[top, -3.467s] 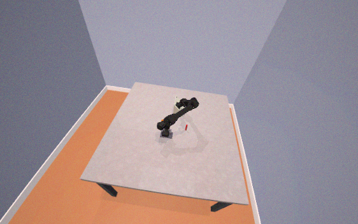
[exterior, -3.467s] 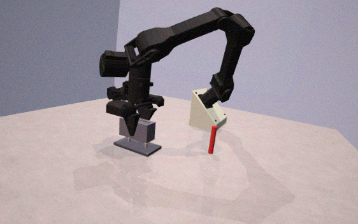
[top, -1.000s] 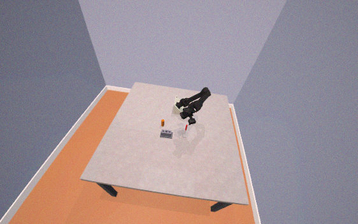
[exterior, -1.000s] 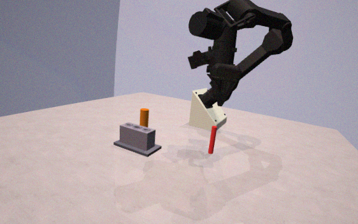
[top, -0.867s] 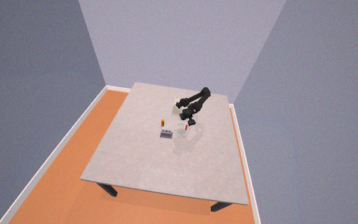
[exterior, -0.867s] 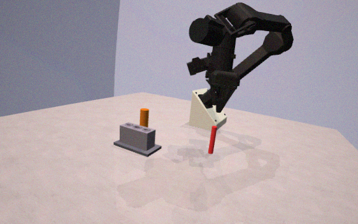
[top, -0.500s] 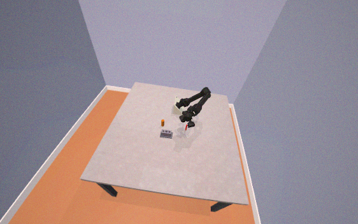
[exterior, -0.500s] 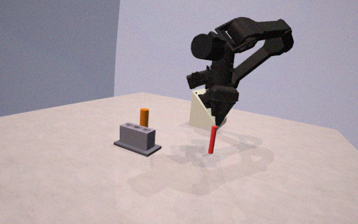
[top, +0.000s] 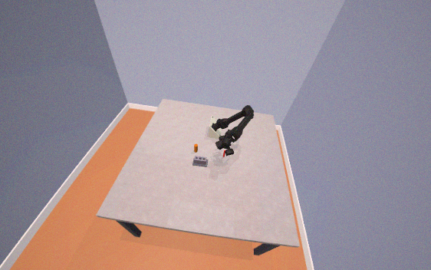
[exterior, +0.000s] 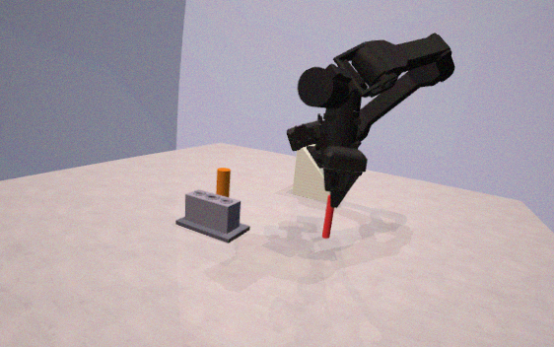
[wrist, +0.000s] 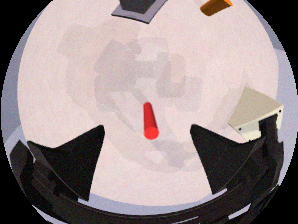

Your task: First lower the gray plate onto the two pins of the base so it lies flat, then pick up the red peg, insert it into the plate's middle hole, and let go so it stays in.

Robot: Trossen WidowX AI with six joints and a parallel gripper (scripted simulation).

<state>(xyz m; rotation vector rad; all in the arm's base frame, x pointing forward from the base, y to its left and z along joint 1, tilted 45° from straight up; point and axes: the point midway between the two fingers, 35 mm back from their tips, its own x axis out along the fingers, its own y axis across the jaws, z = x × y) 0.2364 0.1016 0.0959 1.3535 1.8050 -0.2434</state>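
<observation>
The gray plate (top: 200, 161) (exterior: 209, 212) is a thick block with three holes on top. It sits level on the darker flat base (exterior: 237, 236) (wrist: 131, 17); the pins do not show. Its middle hole (exterior: 212, 196) looks empty. The red peg (top: 224, 153) (exterior: 327, 224) (wrist: 149, 119) stands upright, leaning slightly in the exterior view, to the right of the base. My gripper (exterior: 335, 203) (wrist: 148, 129) is open and points down over the peg. In the wrist view the peg's top lies between the spread fingertips, touching neither. In the exterior view a finger overlaps the peg's top.
An orange cylinder (top: 195, 148) (exterior: 223, 181) (wrist: 216, 7) stands upright behind the gray block. A cream wedge-shaped block (top: 212, 132) (exterior: 307, 178) (wrist: 254, 107) stands behind the gripper, at the arm's mount; it shows on the right of the wrist view.
</observation>
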